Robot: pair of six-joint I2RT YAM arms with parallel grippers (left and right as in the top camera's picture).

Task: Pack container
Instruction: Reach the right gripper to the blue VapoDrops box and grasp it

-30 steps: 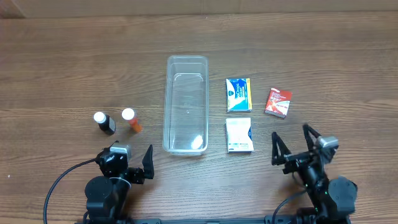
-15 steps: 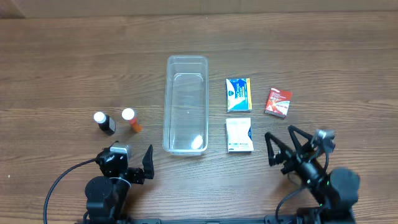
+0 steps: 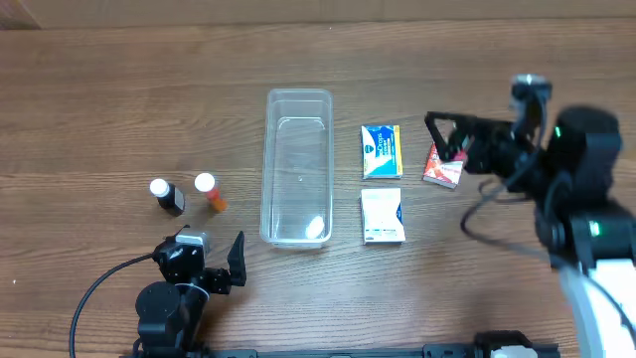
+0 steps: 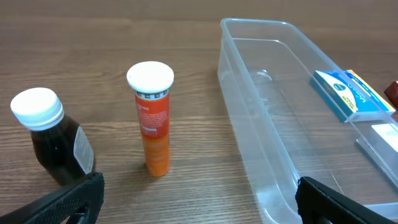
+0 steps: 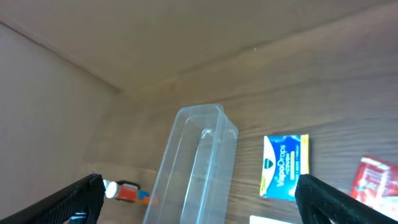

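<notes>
Where the container (image 3: 298, 94) sits, bottles (image 3: 209, 191) flank left; boxes (image 3: 382, 151) right.

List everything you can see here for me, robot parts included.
container: one, clear, mid-table.
blue box: one, blue-yellow, right of container, far side.
white box: one, white, right of container, near side.
red box: one, red, rightmost.
dark bottle: one, brown-black, white cap, left of container.
orange tube: one, orange, white cap, beside dark bottle.
table: one, brown wood, under everything.
left gripper: one, black, open, near the bottles.
right gripper: one, black, open, over red box.
</notes>
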